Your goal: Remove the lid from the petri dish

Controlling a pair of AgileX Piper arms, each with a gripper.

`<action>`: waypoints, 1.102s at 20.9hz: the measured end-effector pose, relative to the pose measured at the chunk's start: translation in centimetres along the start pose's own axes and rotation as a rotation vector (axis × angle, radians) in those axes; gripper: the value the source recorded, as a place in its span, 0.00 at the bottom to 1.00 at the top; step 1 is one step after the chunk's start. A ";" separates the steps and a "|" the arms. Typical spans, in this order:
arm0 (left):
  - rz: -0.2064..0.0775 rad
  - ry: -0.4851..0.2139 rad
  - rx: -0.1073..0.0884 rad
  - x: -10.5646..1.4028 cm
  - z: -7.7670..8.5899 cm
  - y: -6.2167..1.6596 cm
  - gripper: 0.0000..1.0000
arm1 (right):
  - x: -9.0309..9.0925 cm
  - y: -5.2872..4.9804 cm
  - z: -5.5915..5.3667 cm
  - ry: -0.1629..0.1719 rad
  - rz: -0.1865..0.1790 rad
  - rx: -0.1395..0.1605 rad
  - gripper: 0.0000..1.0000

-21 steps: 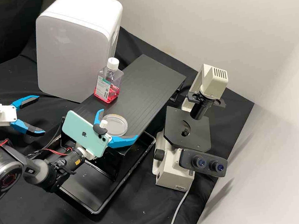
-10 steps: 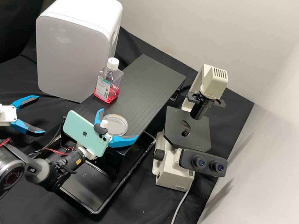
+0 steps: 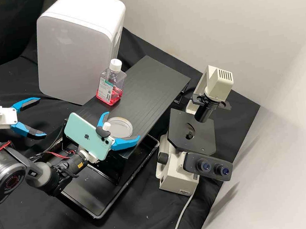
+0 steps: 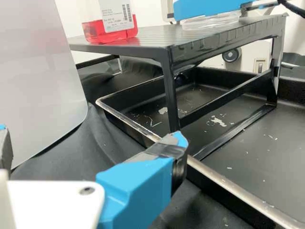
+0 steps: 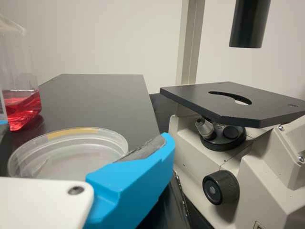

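A clear lidded petri dish (image 3: 120, 126) (image 5: 66, 150) lies near the front corner of the black raised platform (image 3: 149, 88). My right gripper (image 3: 121, 125) (image 5: 81, 133) is open and straddles the dish, one blue finger on each side. In the right wrist view one finger pad (image 5: 143, 150) lies against the dish rim. My left gripper (image 3: 38, 117) (image 4: 90, 143) hangs open and empty over the black bench, well to the left of the platform. From the left wrist view the dish (image 4: 209, 20) sits on the platform top under a blue finger.
A flask of red liquid (image 3: 109, 84) stands on the platform's back left part. A white box (image 3: 75, 42) is behind it. A microscope (image 3: 194, 143) stands close on the right. The platform rests in a black tray (image 3: 92, 197).
The right gripper's fingers have drawn closer together around the dish, and the dish has shifted slightly to the right. The left arm has stayed put.
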 end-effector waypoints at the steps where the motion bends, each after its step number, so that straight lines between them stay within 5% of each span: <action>1: -0.005 0.001 0.001 0.0 0.0 -0.12 1.00 | 0.0 0.0 0.0 0.000 0.000 0.000 0.00; 23: -0.010 0.001 0.001 0.1 0.0 -0.25 1.00 | 0.0 0.1 -0.1 0.006 0.006 0.000 0.00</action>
